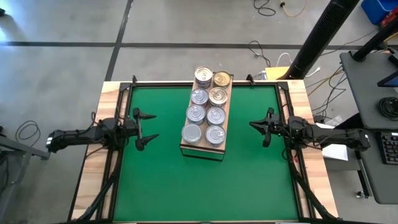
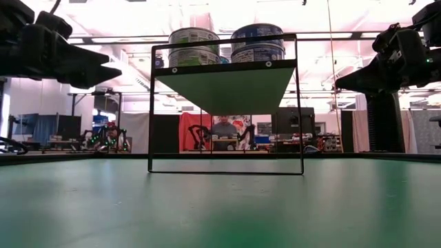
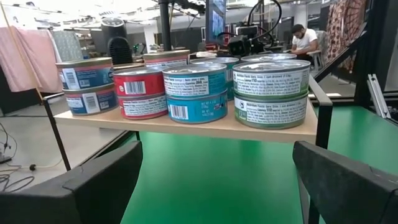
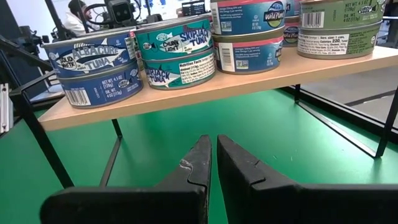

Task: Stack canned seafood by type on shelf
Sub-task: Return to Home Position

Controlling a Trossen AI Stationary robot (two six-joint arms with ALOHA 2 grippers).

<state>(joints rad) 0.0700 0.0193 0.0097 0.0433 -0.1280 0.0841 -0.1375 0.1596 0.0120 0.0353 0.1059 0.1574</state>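
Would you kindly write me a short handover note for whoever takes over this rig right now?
Left gripper: open, empty, above the mat left of the shelf.
Right gripper: shut, empty, right of the shelf.
Cans: all in view sit on the shelf in two-high stacks, seemingly matched by label colour.
Done: stacking looks finished.
Left: likely only parking both arms.

A green mat (image 1: 161,180) fills the middle of the high view, framed by a pale wooden table (image 1: 93,155). A black column (image 1: 320,34) slants across the upper right, with a blue bin (image 1: 379,9) in the corner and a keyboard (image 1: 390,148) at the right edge. At the low view's centre, a person (image 2: 224,129) sits far behind.
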